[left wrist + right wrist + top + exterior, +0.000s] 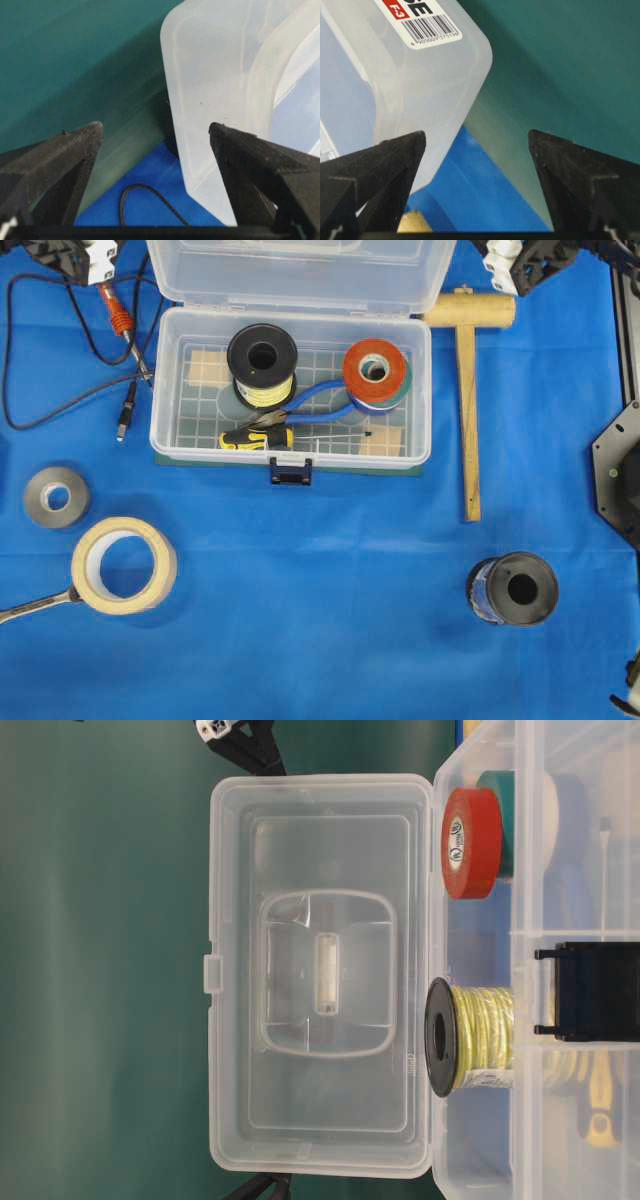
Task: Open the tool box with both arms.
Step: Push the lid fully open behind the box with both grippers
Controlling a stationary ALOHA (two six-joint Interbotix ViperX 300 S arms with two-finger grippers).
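The clear tool box [165,390] stands open on the blue cloth, its dark blue latch [290,472] hanging at the front. Its lid [300,270] stands raised at the back and faces the table-level view [320,970]. My left gripper [156,127] is open and empty, just beside the lid's corner [215,75]; only its arm shows in the overhead view, at the top left [85,255]. My right gripper [476,134] is open and empty beside the lid's other corner [430,65], which bears a barcode sticker [427,22]; its arm shows at the top right [520,260].
Inside the box lie a yellow wire spool [262,362], red tape [374,370], blue-handled pliers [320,400] and a screwdriver [255,437]. Around it are a wooden mallet [468,390], a black spool [515,588], masking tape [124,565], grey tape [56,497] and a cable [120,330].
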